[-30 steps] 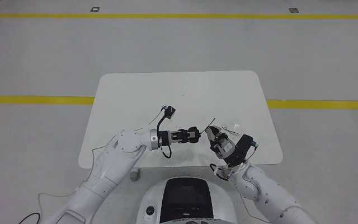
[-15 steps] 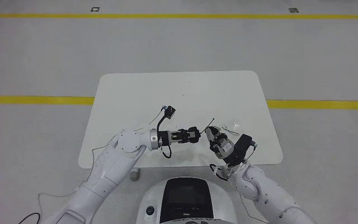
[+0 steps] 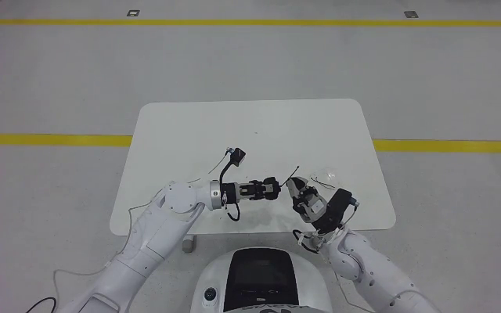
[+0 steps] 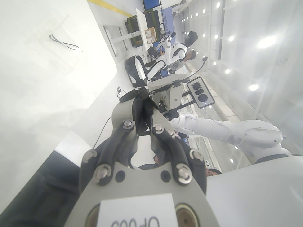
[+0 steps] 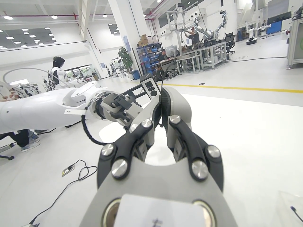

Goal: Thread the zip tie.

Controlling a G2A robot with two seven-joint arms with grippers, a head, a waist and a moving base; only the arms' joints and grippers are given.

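Above the near middle of the white table (image 3: 235,125), my two grippers meet tip to tip. My left gripper (image 3: 275,187) (image 4: 142,102) is shut, with a thin dark strand running between its pads. My right gripper (image 3: 291,186) (image 5: 161,95) is shut on the black zip tie (image 3: 295,172) (image 5: 162,85). The tie's free end sticks out past the right gripper, up and away from the table. Where the tie's two ends meet is hidden between the fingers.
A clear bag (image 3: 325,177) (image 4: 64,43) with a few spare black ties lies on the table just right of the grippers. The table's near edge runs close below both wrists. A black camera block (image 3: 237,156) on a cable stands out from the left wrist.
The right forearm has stayed still. Both grippers stay shut and tip to tip.
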